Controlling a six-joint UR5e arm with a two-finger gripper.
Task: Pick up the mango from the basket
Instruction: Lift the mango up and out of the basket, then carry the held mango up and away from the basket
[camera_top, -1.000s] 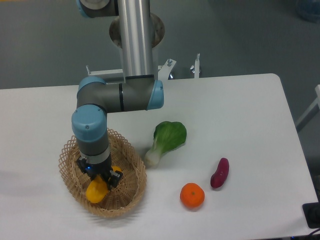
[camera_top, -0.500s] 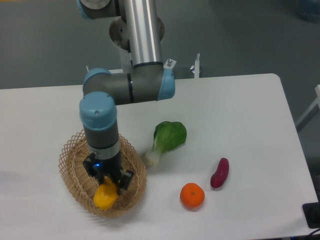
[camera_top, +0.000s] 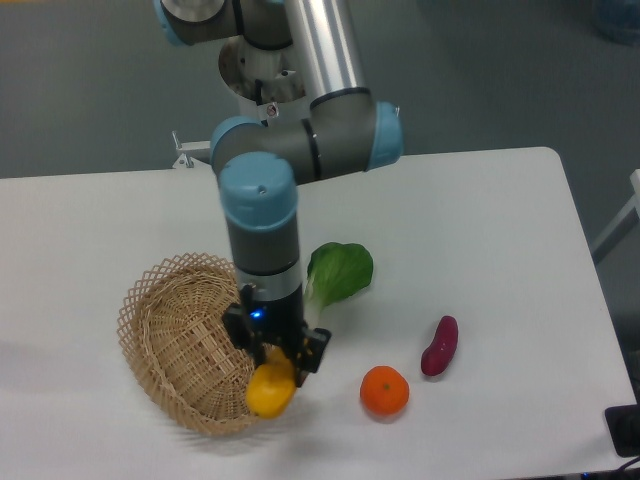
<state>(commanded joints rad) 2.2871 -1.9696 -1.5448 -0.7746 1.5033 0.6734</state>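
Observation:
The mango (camera_top: 270, 390), yellow shading to orange, hangs in my gripper (camera_top: 276, 365), which is shut on its upper part. It is lifted over the right rim of the basket (camera_top: 185, 340), a tan woven oval at the table's front left. Nothing else shows inside the basket. My arm comes down from the upper middle and hides part of the basket's right rim.
A green bok choy (camera_top: 335, 275) lies just right of my wrist. A round orange (camera_top: 385, 390) sits on the table to the right of the mango, and a dark purple sweet potato (camera_top: 440, 345) lies further right. The table's front edge is near the basket.
My gripper has lifted the mango out of the basket's bottom and carried it rightward to the basket's right rim. The arm swung right with it.

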